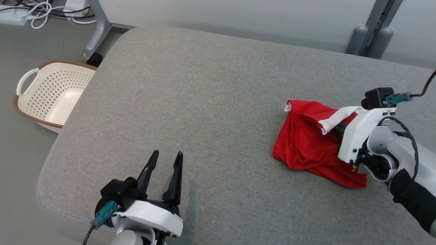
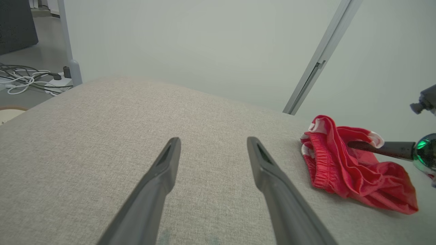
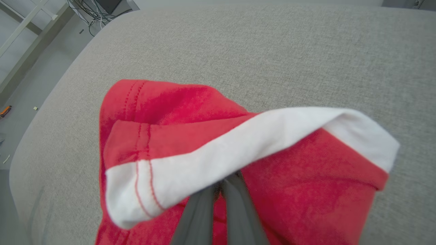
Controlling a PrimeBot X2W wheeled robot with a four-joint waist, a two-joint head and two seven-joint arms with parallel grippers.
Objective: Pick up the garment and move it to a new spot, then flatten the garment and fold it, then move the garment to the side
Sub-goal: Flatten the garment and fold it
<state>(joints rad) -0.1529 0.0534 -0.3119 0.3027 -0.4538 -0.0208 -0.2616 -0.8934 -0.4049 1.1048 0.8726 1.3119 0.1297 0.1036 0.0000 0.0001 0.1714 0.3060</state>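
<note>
Your right gripper (image 3: 223, 182) is clenched on the white hem of the crumpled red fabric garment (image 1: 306, 143), which lies at the right of the grey upholstered table (image 1: 204, 85). It is well apart from your left gripper (image 1: 167, 157), which waits spread and empty at the near edge. The pick-up looks to be under way; next, lay the hem back on the garment and open your right gripper. The right wrist view shows the pinch close up, while the head view adds a cream perforated plastic basket (image 1: 25, 81) beyond the table's left edge.

garment (image 1: 306, 143) at the right of the surface (image 1: 190, 95), right gripper (image 3: 223, 182) pinching its fold, left gripper (image 1: 167, 158) over the near left, basket (image 1: 41, 92) on the floor (image 1: 20, 51) further left
</note>
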